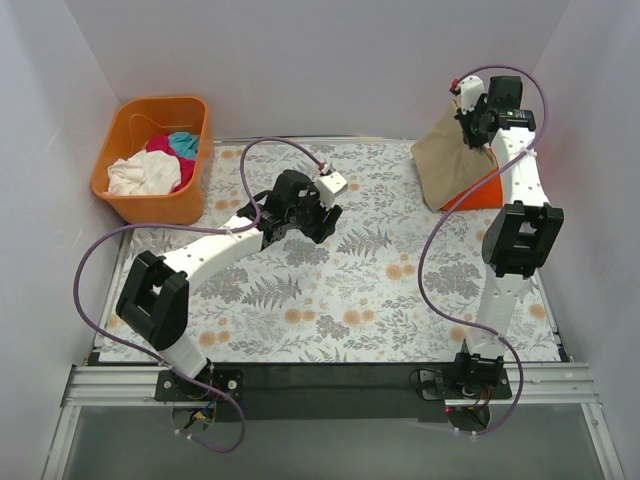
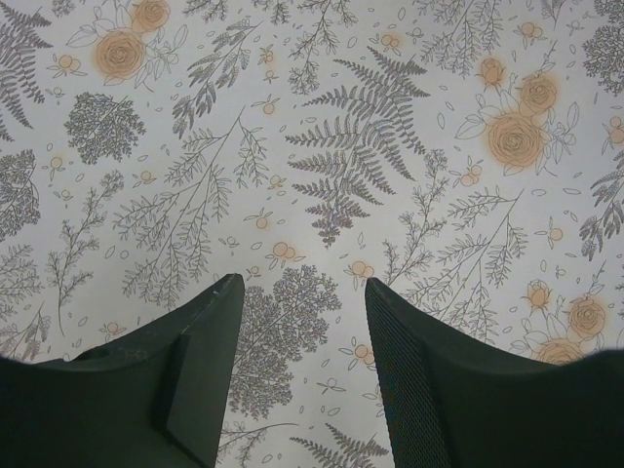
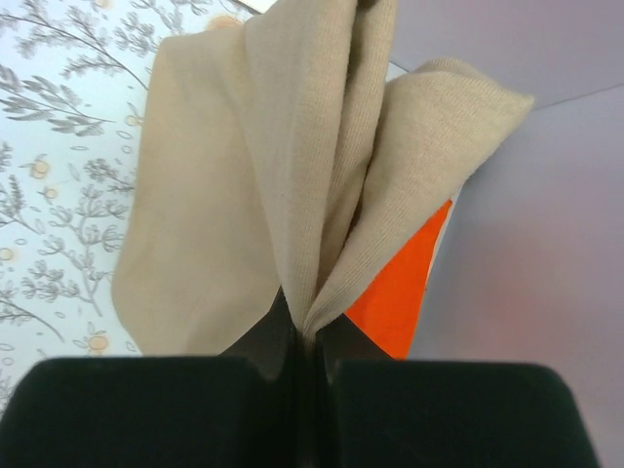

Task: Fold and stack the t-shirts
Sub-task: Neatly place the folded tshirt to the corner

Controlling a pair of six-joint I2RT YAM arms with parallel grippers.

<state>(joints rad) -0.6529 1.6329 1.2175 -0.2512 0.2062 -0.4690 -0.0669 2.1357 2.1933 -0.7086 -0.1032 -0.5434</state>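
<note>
Two arms, only one busy: right gripper [image 3: 310, 336] is clamped shut on a bunched fold of the tan shirt [image 1: 450, 160], held up at the far right corner. The cloth hangs from the pinch w/ its long axis roughly vertical, and its lower edge drapes onto or just over the orange shirt [image 1: 485, 192], which lies on the table [image 1: 350, 300] under it; can't tell if they touch all along. Left gripper [image 2: 302, 292] has jaws spread w/ nothing between them, hovering over bare floral cloth near table centre, well apart from the tan shirt and to its left. Right arm is clearly the nearer one, already on the shirt. Basket [image 1: 105, 172] sits far left w/ the white shirt [image 1: 140, 175], magenta shirt [image 1: 160, 145] and teal shirt [image 1: 185, 143] heaped inside, not folded yet. Judgement: early in the task, prob. the step of laying the folded tan shirt on the orange one to stack it. Free table lies left and near of the hanging shirt, but the shirt should go down onto the orange shirt in the far right corner, with no second grip needed. Risk: the single-point pinch leaves the cloth bunched, and it may drag the orange shirt along.
</note>
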